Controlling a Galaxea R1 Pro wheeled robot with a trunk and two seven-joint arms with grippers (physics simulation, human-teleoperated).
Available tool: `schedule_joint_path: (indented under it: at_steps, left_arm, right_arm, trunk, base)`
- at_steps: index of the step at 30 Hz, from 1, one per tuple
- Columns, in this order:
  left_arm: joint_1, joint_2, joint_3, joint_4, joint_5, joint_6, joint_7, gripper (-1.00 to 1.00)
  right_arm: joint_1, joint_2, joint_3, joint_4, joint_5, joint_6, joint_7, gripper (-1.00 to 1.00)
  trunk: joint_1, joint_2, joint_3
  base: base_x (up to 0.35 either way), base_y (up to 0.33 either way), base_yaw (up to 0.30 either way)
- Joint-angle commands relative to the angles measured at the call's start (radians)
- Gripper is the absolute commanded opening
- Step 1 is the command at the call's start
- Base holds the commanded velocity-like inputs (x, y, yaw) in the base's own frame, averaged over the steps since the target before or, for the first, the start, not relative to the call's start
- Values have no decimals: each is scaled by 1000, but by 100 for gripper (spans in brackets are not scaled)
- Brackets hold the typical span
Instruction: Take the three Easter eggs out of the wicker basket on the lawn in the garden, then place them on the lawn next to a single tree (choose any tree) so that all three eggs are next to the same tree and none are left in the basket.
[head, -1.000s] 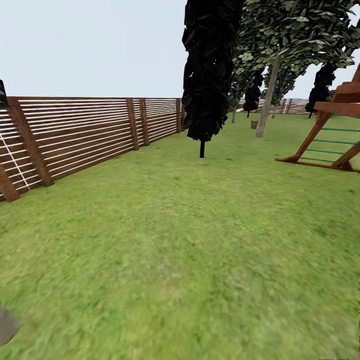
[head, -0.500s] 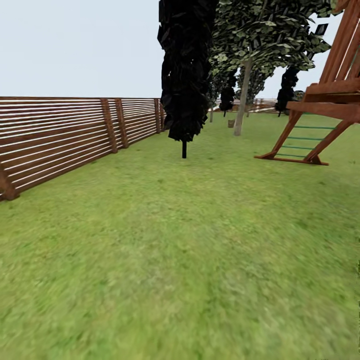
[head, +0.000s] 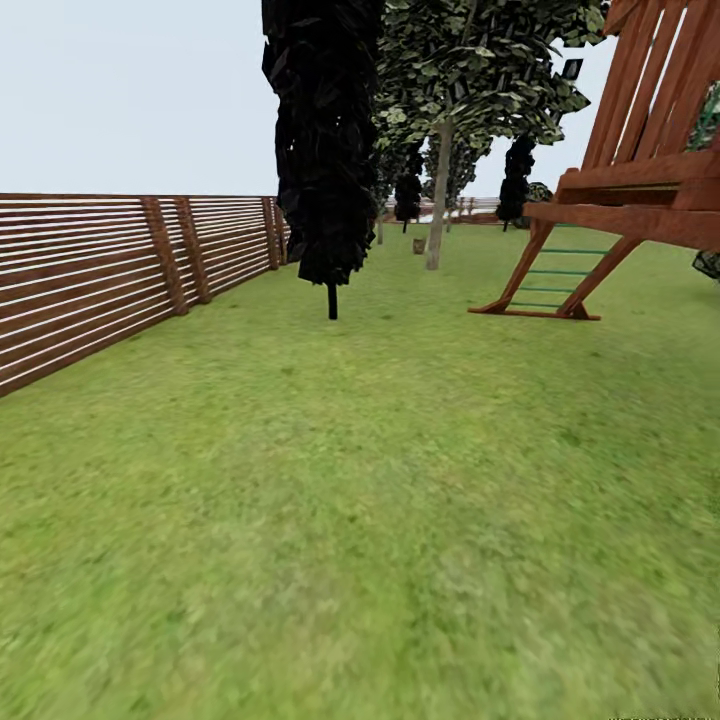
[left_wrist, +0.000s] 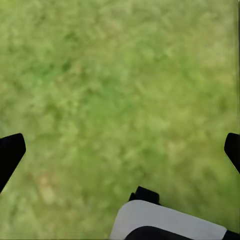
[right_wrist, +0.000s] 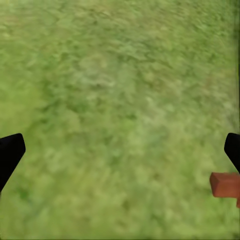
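Wicker basket (head: 419, 246) far off by pale tree (head: 436, 205); eggs unseen, likely light, smooth, grip round middle. Left gripper (left_wrist: 120, 150) and right gripper (right_wrist: 120, 150) jaws wide, empty over lawn (head: 380, 500).

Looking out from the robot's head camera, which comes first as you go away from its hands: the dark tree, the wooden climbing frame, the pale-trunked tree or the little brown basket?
1. The dark tree, ahead and a bit left, with a thin trunk.
2. The wooden climbing frame, on the right; its foot sits about as far as the dark tree's trunk, too close to call.
3. The pale-trunked tree, well behind.
4. The small brown basket, just left of that trunk; a little beyond it.
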Motion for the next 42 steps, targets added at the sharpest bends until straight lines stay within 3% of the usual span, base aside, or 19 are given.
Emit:
schedule_joint_path:
  at_steps: [1,12,25,42]
  left_arm:
    - [0,0,3,-1,-3,-1,2,100]
    - [0,-2,4,-1,-3,-6,3,100]
    - [0,-2,3,-1,-3,-6,6,100]
    - [0,-1,3,2,-3,-2,5,100]
  right_arm:
    - [-1,0,-1,1,-2,-4,0,100]
    - [-1,1,-2,0,-5,-3,-5,100]
    - [-1,2,-2,1,-5,-3,-6,100]
    - [-1,3,2,1,-3,-3,-5,100]
  trunk:
    - [1,-1,-1]
    - [1,-1,-5]
    - [1,-1,-25]
    - [1,-1,-26]
  base:
    - [266,238,-293]
    - [296,160,-272]
    - [333,1,-13]
    - [333,0,-91]
